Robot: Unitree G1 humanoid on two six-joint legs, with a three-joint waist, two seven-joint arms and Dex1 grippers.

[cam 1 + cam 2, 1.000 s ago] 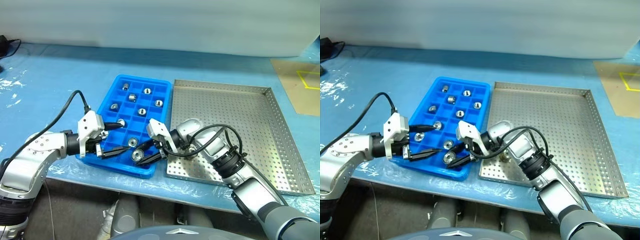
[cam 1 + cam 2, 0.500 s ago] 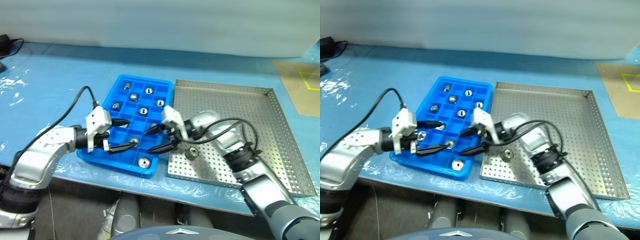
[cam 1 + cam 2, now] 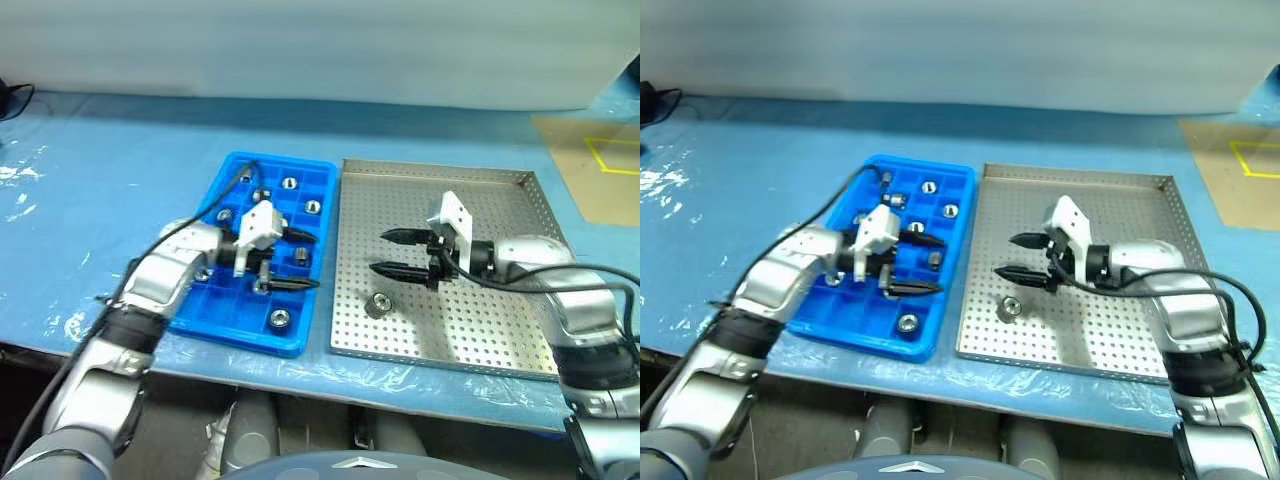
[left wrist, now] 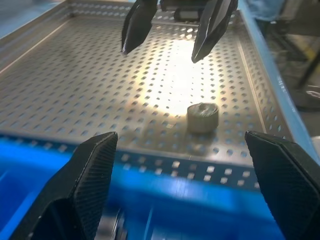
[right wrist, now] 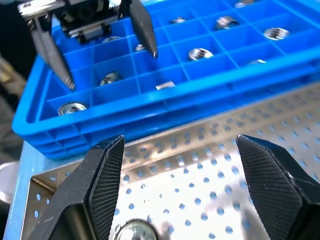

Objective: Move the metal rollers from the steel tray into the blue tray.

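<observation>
The blue tray (image 3: pixel 240 336) lies left of the steel tray (image 3: pixel 480 330), and a narrow gap separates their long sides. Several metal rollers (image 3: pixel 279 318) sit in the blue tray's compartments. One roller (image 3: pixel 378 304) stands on the steel tray's perforated floor near its front left corner. My left gripper (image 3: pixel 311 261) hovers open and empty over the blue tray's right side, pointing toward the steel tray. My right gripper (image 3: pixel 379 252) is open and empty above the steel tray, just behind that roller (image 4: pixel 202 117), pointing toward the blue tray (image 5: pixel 150 107).
Both trays rest on a table covered in blue plastic film (image 3: pixel 100 160), close to its front edge. A brown sheet with yellow tape (image 3: pixel 600 165) lies at the far right. A black cable (image 3: pixel 215 200) loops over the blue tray's left side.
My right gripper opened, left a roller in the blue tray's near compartment and swung right over the steel tray. My left gripper moved right across the blue tray.
</observation>
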